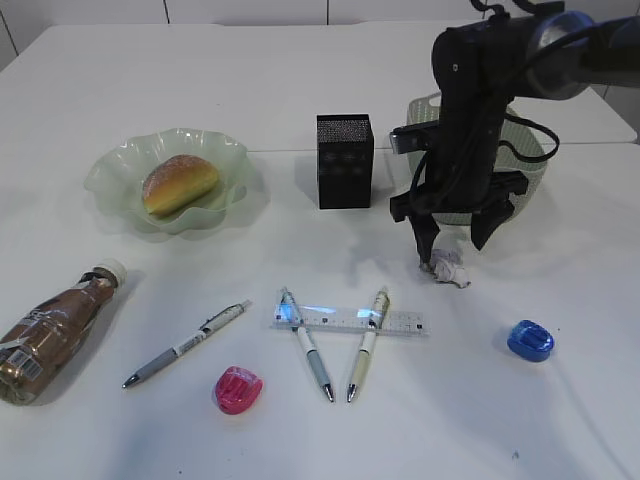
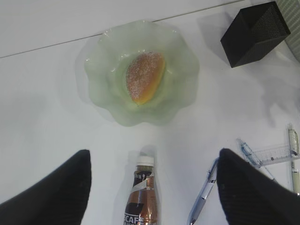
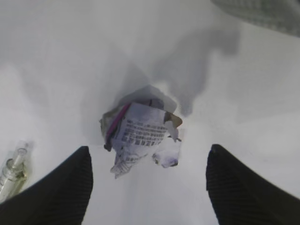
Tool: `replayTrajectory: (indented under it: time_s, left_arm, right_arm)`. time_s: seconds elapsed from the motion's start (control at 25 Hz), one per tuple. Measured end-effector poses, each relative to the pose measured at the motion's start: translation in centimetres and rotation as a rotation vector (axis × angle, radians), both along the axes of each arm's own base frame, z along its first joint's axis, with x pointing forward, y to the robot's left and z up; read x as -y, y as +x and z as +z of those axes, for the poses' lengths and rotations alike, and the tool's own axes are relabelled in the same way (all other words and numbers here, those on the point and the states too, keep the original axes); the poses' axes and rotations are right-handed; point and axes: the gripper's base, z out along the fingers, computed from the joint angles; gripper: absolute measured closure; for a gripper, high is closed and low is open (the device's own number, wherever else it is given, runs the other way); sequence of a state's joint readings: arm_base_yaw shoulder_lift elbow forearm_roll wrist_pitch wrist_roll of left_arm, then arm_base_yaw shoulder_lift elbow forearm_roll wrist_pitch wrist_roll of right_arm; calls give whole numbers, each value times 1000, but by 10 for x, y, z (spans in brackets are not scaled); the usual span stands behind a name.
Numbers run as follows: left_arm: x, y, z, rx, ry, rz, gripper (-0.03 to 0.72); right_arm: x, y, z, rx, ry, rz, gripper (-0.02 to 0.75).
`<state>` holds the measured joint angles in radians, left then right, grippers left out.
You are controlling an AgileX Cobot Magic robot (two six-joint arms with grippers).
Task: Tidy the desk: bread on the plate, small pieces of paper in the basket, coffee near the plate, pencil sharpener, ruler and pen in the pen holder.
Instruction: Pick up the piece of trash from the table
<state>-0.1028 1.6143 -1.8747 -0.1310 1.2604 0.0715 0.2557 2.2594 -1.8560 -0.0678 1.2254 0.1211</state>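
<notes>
Crumpled whitish paper ball [image 3: 140, 133] with grey print, lying on desk [image 1: 560, 420] just in front of green basket [image 1: 530, 150], right of black pen holder [image 1: 345, 160]. Sits directly under right hand [image 1: 455, 240], between its two fingers in the wrist view, slightly toward the left finger (roughly centred, good enough). Right hand spread wide, holding nothing, fingertips close above or at the desk either side of the ball; contact not clear. No real long axis on the ball, so any closing direction likely works. Next move probably: close.

Left hand [image 2: 154, 187] also wide and empty, hovering over coffee bottle [image 2: 140, 197], which lies on its side with cap pointing toward plate [image 2: 112, 110]. Bread [image 2: 145, 77] already on plate. Still loose on desk: ruler [image 1: 350, 320] across two pens, third pen [image 1: 185, 345], pink sharpener [image 1: 238, 389], blue sharpener [image 1: 530, 340].
</notes>
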Motion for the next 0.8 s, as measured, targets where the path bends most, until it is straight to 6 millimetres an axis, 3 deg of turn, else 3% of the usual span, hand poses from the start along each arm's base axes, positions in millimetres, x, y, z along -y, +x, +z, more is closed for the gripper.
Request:
replayTrajectory:
  time_s: [0.2,0.8]
  left_arm:
    - [0,0,0,0,0,0,96]
    - [0,0,0,0,0,0,96]
  right_arm:
    - [0,2,-16,-30,-10,6,155]
    - [0,2,-20,-38,-15,26,155]
